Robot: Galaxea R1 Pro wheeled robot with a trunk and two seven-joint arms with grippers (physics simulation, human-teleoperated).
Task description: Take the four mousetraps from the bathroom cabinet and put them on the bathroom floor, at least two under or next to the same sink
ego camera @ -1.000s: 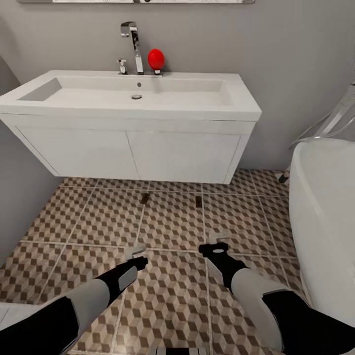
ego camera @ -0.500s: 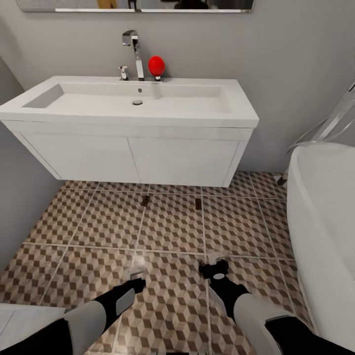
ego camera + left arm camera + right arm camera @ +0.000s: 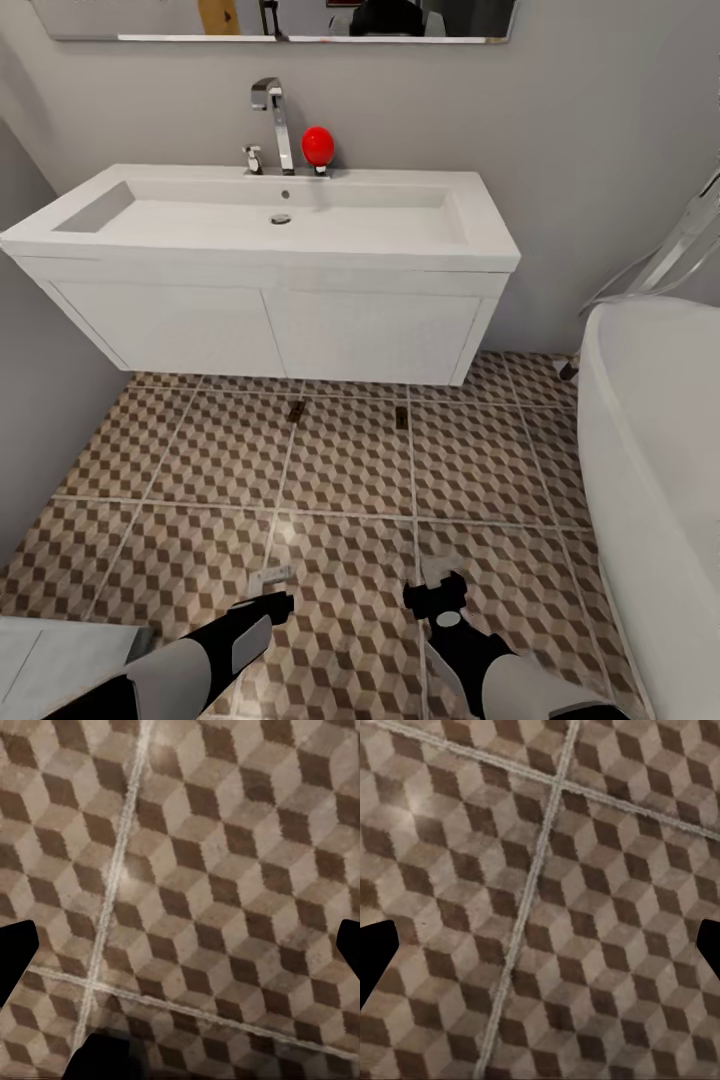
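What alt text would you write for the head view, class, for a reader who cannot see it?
Two small mousetraps lie on the cube-patterned bathroom floor just in front of a white wall-hung sink. Both grippers, left and right, hover empty low over the tiles, and a bathtub stands at the right.

- Two mousetraps (image 3: 295, 410) (image 3: 401, 417) are lying mid-frame on the bathroom floor (image 3: 350, 470), just before the sink (image 3: 270, 225).
- Both grippers, left gripper (image 3: 272, 580) and right gripper (image 3: 437, 582), are hanging at the bottom edge.
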